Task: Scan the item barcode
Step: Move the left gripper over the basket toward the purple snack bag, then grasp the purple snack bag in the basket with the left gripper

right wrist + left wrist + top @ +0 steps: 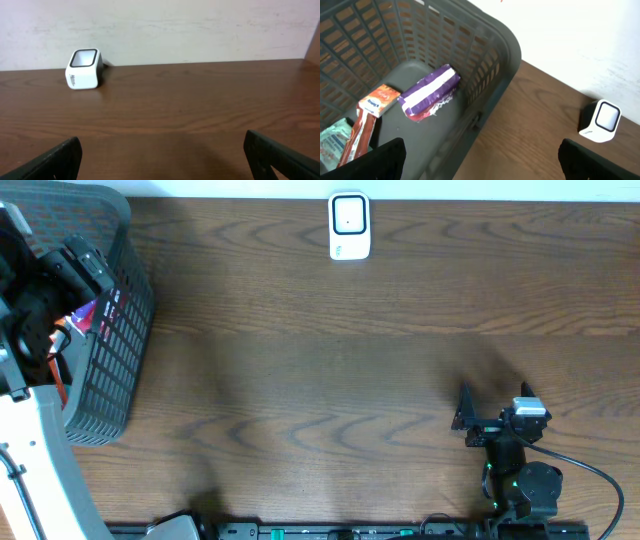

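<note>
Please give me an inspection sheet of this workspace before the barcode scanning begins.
Surface: brown wooden table.
Job's things: white scanner at the far edge; grey basket at the left, holding a purple packet, an orange packet and a greenish packet.
Clutter: nothing seen.
Grippers: left gripper open above the basket; right gripper open, low over the table; both hold nothing.
Cables: black cable by the right arm's base.
Surroundings: white wall behind the table.

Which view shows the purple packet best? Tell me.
Left wrist: the purple packet lies in full view on the basket floor. Overhead, the left arm covers most of the basket's inside; the right wrist view misses it.
</note>
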Motion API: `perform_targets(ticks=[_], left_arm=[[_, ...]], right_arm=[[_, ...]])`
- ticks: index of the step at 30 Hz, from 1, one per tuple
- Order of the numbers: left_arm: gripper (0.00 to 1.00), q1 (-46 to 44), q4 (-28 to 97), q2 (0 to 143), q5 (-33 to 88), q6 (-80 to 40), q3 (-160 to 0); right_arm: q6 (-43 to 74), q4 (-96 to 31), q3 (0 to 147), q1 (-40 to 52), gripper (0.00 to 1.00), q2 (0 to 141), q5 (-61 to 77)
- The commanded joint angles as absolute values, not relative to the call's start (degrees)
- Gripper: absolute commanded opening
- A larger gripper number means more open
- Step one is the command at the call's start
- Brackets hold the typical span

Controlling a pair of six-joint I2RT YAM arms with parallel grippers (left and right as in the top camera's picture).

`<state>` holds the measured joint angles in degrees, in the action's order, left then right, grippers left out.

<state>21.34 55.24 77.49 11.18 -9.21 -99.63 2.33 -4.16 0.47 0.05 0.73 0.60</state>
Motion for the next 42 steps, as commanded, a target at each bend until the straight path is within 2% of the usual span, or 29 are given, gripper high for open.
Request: perform_targets(ticks=[1,7,17,26,31,37,42], left_arm=[[0.98,21.6,54.7,78.3,10.2,-9.8,-100.8],[0.98,21.6,54.1,84.0,1.3,-13.7,-100.7],[0.98,21.6,48.8,89.2,-3.4,-13.6,-100.7],[0.98,22.4,46.2,90.5,-20.7,-13.7,-100.7],[0.98,26.1,48.5,93.3,-18.1,-17.1,-100.7],[0.98,30.8,51.3,98.3,-1.7,-17.3,-100.7],[0.98,31.4,53.1,102.3,6.2,-13.9,-100.7]], right_arm=[[1.8,-4.3,0.3,-0.4,0.99,0.6,0.3],[1.8,-4.3,0.3,-0.4,0.99,0.6,0.3],[1.8,-4.3,0.3,-0.4,0.99,0.6,0.3],[1.8,-4.3,0.3,-0.4,0.99,0.6,0.3],[1.8,-4.3,0.3,-0.4,0.99,0.6,0.3],[1.8,-4.3,0.3,-0.4,0.99,0.6,0.3],[1.8,-4.3,0.3,-0.4,0.99,0.6,0.3]])
